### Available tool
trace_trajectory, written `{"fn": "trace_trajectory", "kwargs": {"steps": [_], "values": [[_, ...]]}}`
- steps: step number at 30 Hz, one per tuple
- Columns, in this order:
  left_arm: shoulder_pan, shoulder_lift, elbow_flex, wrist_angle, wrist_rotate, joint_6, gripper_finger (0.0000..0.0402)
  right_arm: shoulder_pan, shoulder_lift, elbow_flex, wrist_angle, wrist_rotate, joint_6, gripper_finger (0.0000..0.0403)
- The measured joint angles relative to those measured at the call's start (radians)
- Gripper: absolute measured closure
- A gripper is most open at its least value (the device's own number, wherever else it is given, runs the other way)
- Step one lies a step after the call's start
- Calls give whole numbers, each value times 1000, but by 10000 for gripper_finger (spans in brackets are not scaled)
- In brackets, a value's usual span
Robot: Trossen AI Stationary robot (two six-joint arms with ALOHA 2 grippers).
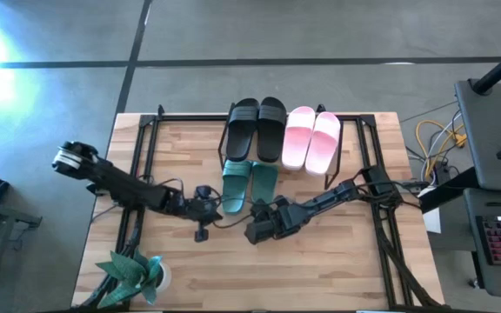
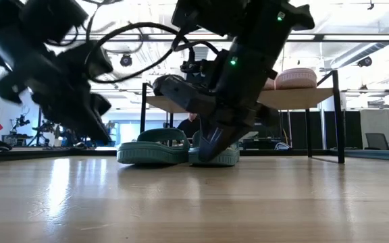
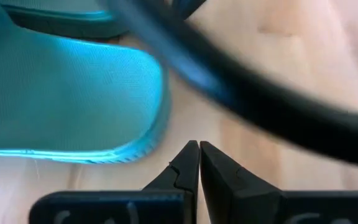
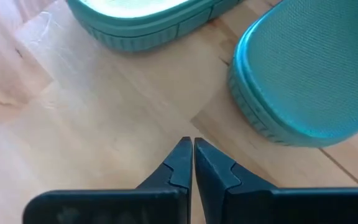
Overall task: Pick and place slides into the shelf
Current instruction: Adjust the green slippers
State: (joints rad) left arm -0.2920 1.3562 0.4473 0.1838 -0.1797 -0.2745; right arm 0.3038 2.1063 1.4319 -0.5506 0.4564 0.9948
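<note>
Both pincers clenched, empty, low over tabletop (image 1: 337, 261). Teal pair (image 1: 249, 183) lies just ahead of left pincer (image 3: 197, 149) and right pincer (image 4: 188, 144), mostly out in front of shelf (image 2: 302, 98), long axes running into it. Right pincer nearer right-hand teal slide.

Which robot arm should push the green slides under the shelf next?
Either could; the right looks slightly better placed. Both end effectors are shut near the heels: the right end effector behind the right teal slide, the left end effector beside the left teal slide.

Teal slides (image 1: 249, 184) on wooden table (image 1: 320, 261)
</note>
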Motion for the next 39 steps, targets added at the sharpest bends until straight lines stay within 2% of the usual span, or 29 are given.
{"fn": "trace_trajectory", "kwargs": {"steps": [8,14,21,25,28,31,39], "values": [[73,190,0,203,-39,53,402,8,-2,0,0,0,29,392],[138,226,0,227,-33,54,402,18,-3,0,0,5,46,392],[170,172,0,224,-118,98,402,25,-4,0,-2,8,46,392],[163,111,0,205,-53,96,402,31,-4,0,-1,8,53,392],[141,55,-1,117,-23,51,402,25,-4,0,0,13,45,392],[121,-3,-11,43,-38,19,402,-2,2,-3,1,17,18,392],[89,-86,-23,14,-55,16,402,-81,24,-9,17,17,-70,392]]}}
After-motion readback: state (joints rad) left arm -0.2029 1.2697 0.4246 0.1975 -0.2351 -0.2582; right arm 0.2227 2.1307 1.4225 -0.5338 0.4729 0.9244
